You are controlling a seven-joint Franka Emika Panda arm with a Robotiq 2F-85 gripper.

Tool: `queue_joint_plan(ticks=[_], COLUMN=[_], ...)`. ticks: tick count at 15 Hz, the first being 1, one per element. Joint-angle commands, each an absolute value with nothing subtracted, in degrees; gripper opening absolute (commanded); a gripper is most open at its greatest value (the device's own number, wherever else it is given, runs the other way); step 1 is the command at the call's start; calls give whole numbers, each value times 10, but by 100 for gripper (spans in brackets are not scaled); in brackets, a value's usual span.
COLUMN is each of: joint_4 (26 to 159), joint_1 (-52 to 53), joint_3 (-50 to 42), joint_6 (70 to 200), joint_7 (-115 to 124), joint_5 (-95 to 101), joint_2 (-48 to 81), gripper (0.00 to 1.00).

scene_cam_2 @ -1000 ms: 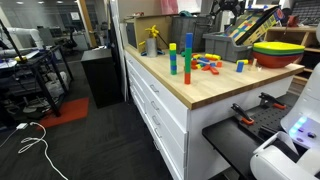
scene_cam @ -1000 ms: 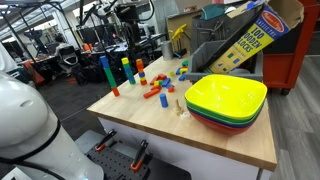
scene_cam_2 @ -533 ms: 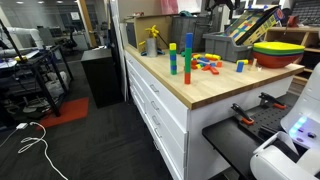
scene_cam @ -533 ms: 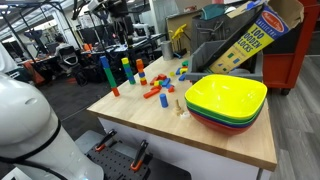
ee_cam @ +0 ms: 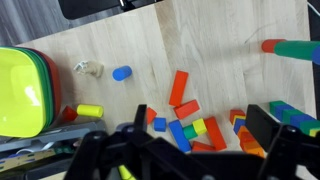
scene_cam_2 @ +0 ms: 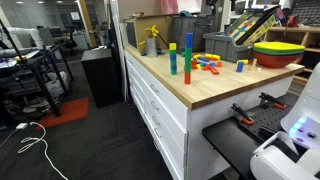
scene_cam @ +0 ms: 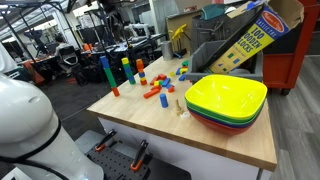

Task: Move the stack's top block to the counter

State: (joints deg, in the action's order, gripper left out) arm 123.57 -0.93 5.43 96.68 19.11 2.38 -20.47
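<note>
The tall stack (scene_cam: 105, 72) stands near the far left edge of the counter (scene_cam: 230, 140), with a blue block on top. It also shows in an exterior view (scene_cam_2: 188, 58) and, foreshortened, at the wrist view's right edge (ee_cam: 295, 48). Two shorter stacks (scene_cam: 126, 70) (scene_cam: 140, 72) stand beside it. My gripper (ee_cam: 195, 140) is open and empty, high above a loose pile of red, blue, yellow and green blocks (ee_cam: 185, 120). In both exterior views it hangs at the top of the frame (scene_cam: 107, 12) (scene_cam_2: 214, 10), well above the stacks.
Stacked yellow, green and red bowls (scene_cam: 225, 100) (ee_cam: 20, 90) sit on the counter's near end. A blue cylinder (ee_cam: 122, 73) and a yellow cylinder (ee_cam: 90, 111) lie loose. A cardboard blocks box (scene_cam: 255, 35) and bins stand behind.
The arm has risen a little at the top of both exterior views. The blocks have not moved.
</note>
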Motion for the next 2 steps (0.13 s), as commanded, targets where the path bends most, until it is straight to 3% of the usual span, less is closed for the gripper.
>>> queue_joint_plan(ticks=[1,2], joint_4=[1234,1234], joint_1=[-7,-7], joint_3=[53,53], joint_6=[965,965], joint_7=[192,192], joint_5=[24,24], joint_2=[-204,-204], gripper=[100,100])
